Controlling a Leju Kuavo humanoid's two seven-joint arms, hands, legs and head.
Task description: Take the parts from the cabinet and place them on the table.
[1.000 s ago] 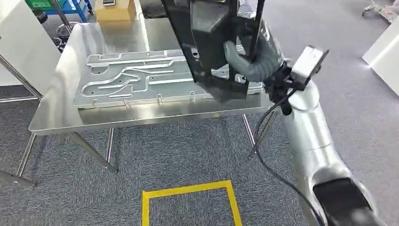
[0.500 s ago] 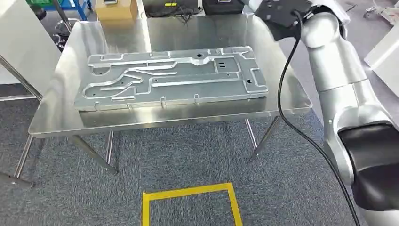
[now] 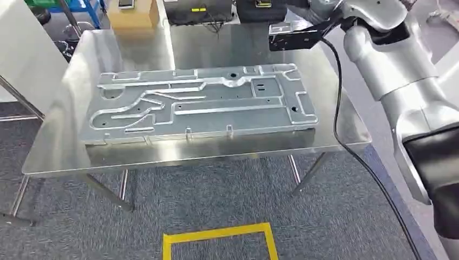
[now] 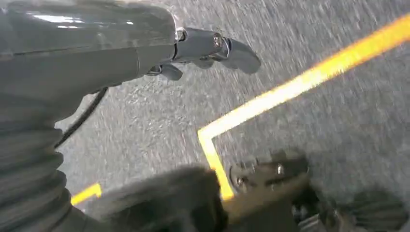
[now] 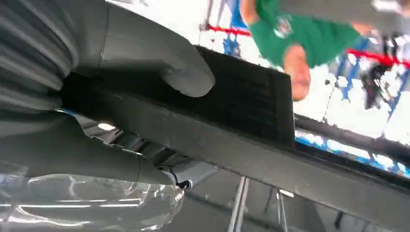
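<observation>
Right hand (image 5: 145, 63): gripping a black part (image 5: 232, 125), thumb pressing on its face. Left hand (image 4: 203, 48): hanging over carpet, holding nothing, fingers apart. Steel surface (image 3: 70, 151): carrying a stamped metal panel (image 3: 200, 103)

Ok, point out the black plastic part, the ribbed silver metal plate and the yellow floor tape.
black plastic part (image 5: 251, 92): right wrist view, flat ribbed face.
ribbed silver metal plate (image 3: 216, 103): head view, middle.
yellow floor tape (image 3: 216, 233): head view, far edge.

Head view looks down on the table (image 3: 65, 146); wrist views sit close behind each hand.
</observation>
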